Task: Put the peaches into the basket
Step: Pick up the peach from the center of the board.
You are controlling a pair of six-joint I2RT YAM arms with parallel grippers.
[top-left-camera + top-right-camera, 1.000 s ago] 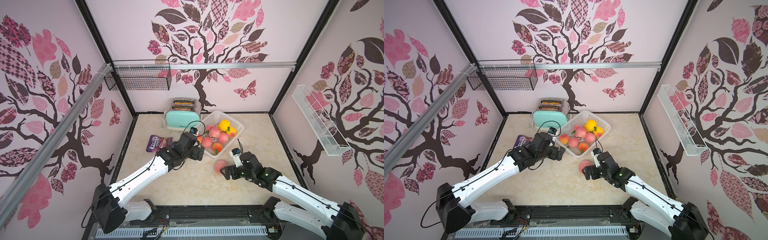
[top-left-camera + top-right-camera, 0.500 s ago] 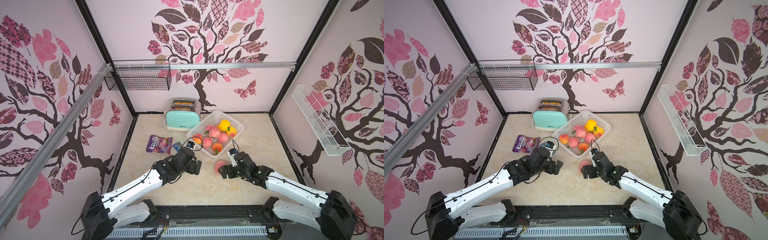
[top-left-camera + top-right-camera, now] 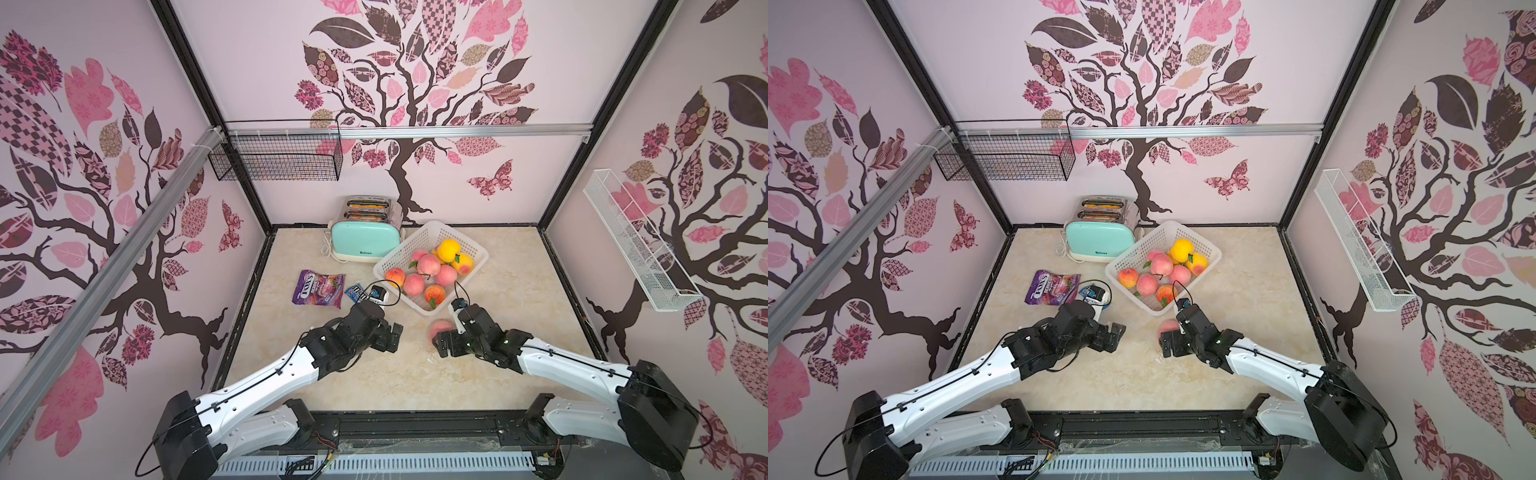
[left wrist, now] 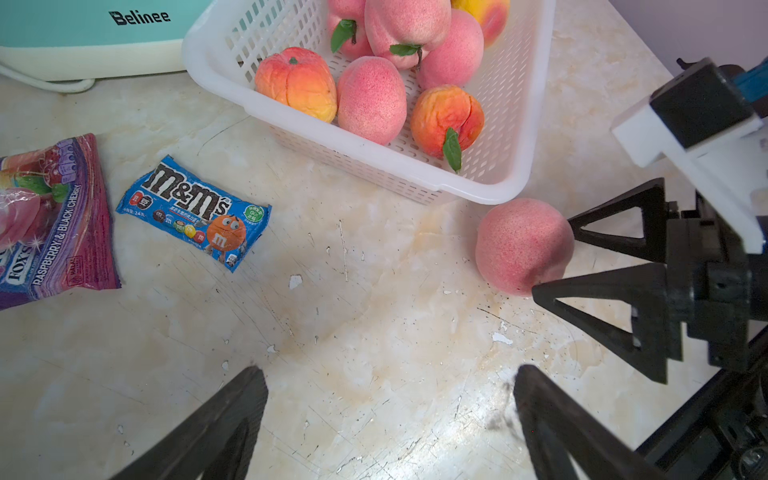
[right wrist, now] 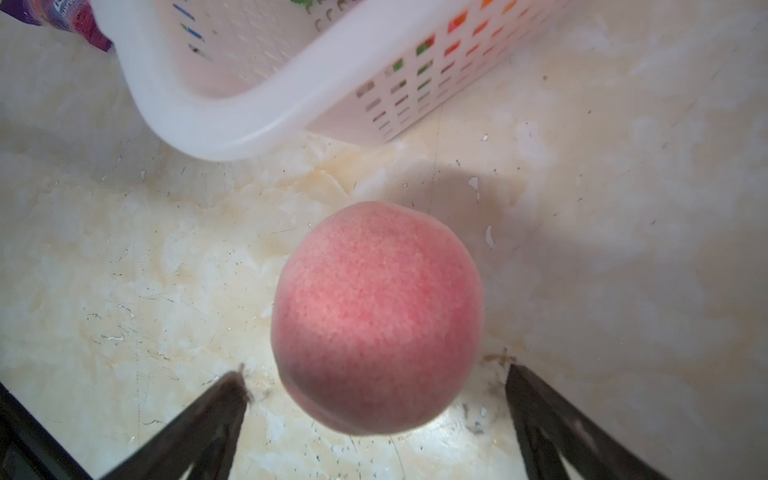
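R gripper [image 5: 374, 372] is spread wide w/ the loose peach [image 5: 376, 316] between its two fingers, clenched on nothing yet. Gaps show either side in the right wrist view, though from the left wrist view one tip looks v. close to the skin (touching or not, can't tell). L gripper [image 4: 386, 370] also gapes, empty, over bare tabletop [image 4: 374, 291], near the loose peach but apart from it.

Big to small: tabletop is marble-look and scuffed. White perforated basket [image 3: 411, 245] sits towards the back, angled, just beside the mint Belinee toaster [image 3: 365, 243]. Inside it are approx eight peaches [image 3: 428, 266] in a heap, pink, orange-red and yellow, some w/ leaves. Purple Fox's candy bag [image 3: 318, 289] and blue M&M's pack [image 4: 195, 212] lie flat off to the basket's side, not part of the job. The only fruit seen outside is the loose peach, on the tabletop just beside the basket's near corner.

Handling, my guess: matte speckled skin, looks like a foam or plastic dummy fruit, so prob. light, a bit squashy, not slippery, not fragile. It's round tho, so it'll roll if nudged off-centre. Take it across the widest part, fingers on opposite sides at mid-height. Squeeze gently and lift clear of the basket rim before letting go. The heap looks high in the middle, so aim for the emptier near corner.
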